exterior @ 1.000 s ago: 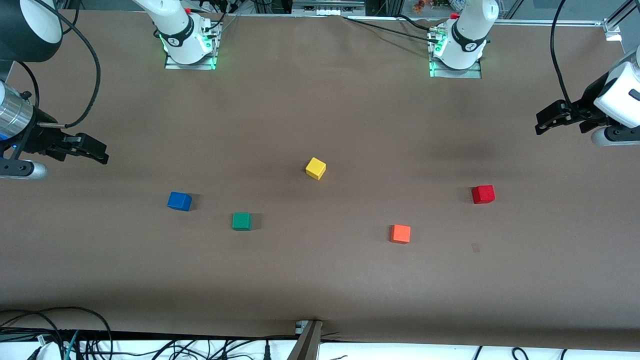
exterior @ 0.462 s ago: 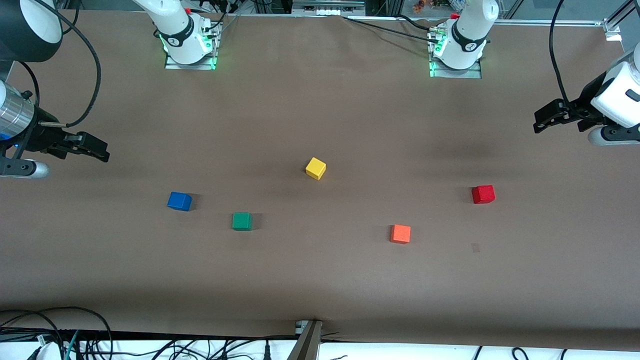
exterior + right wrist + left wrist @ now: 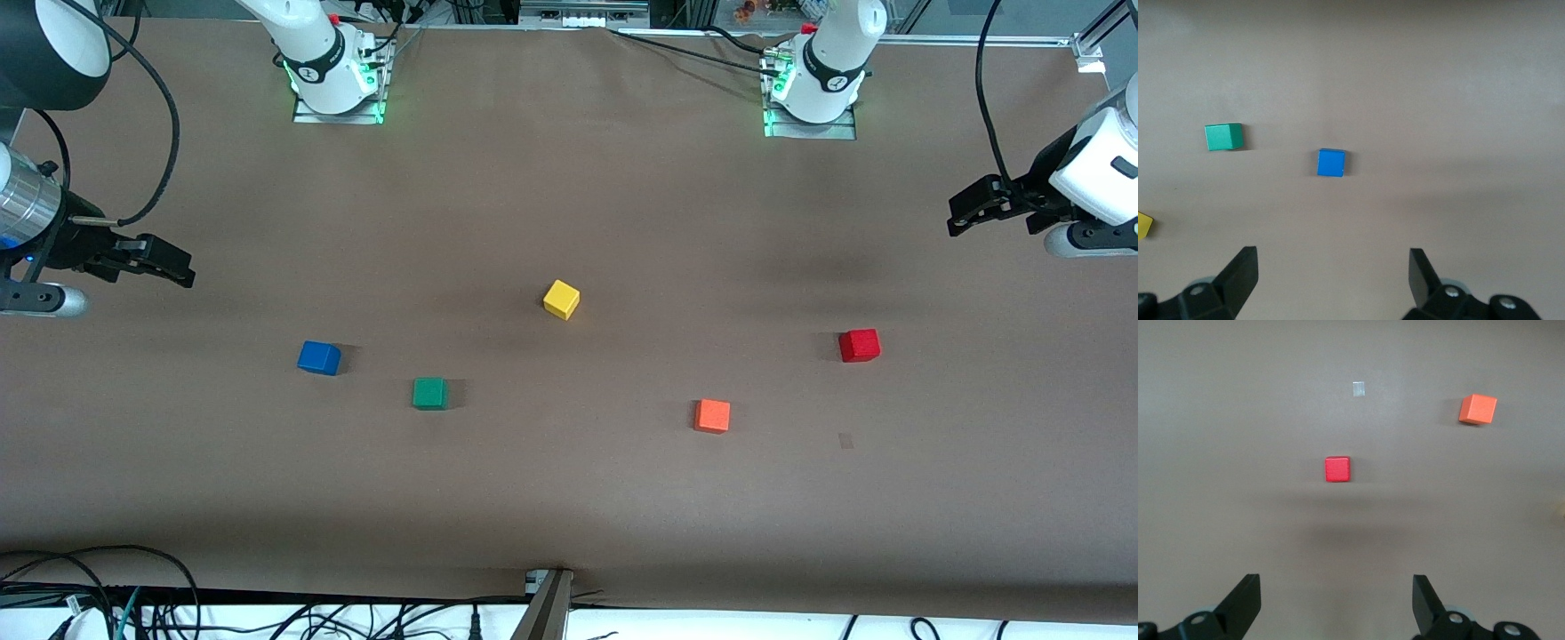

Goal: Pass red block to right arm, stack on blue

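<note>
Counting it up on the brown tabletop [image 3: 569, 196]: five small solid-coloured cubes in all, one of each colour. That's one bright red cube [image 3: 859, 345], one blue cube [image 3: 318, 357], one green cube [image 3: 429, 393], one yellow cube [image 3: 561, 300] and one orange cube [image 3: 712, 415]. Two white robot arms are in play, one from each base along the top of the front view, so two bases lit green as well. Two black grippers: the left gripper [image 3: 969, 206] and the right gripper [image 3: 173, 267], two fingers apiece, four fingers total, spread wide with nothing between them. One small pale square mark [image 3: 845, 440] sits on the tabletop too.
</note>
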Controlling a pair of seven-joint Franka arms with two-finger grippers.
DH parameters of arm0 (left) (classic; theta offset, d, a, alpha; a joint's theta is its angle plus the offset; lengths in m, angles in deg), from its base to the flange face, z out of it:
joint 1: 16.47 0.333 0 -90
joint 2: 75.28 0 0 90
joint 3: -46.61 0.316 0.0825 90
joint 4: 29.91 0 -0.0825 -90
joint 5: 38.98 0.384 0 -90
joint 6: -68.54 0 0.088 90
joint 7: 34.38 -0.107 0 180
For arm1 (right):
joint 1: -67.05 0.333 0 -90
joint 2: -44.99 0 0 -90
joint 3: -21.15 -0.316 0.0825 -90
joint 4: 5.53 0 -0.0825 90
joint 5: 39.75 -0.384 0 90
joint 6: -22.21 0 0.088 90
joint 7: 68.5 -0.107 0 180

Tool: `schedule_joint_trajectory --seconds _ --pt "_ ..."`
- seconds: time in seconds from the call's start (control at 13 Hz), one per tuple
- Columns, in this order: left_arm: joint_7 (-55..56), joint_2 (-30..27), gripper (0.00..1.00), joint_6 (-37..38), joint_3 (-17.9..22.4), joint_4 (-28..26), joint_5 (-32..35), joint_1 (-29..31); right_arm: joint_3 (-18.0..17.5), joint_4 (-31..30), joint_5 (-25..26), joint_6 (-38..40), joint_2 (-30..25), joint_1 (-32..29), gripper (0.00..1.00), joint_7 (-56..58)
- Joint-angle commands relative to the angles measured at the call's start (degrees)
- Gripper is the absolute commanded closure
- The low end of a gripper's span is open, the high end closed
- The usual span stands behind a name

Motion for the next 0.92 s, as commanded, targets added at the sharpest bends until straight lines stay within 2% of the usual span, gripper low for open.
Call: schedule_joint_trajectory --seconds 0.0,0.85 --pt "0.0 0.0 0.0 0.5 -0.2 0.8 0.8 0.2 0.0 0.4 0.4 1.0 -0.5 0.2 0.0 -0.7" --pt "-0.8 0.2 0.0 0.4 -0.5 0.8 1.3 -0.3 0.0 0.4 0.4 1.0 -0.5 0.2 0.0 -0.9"
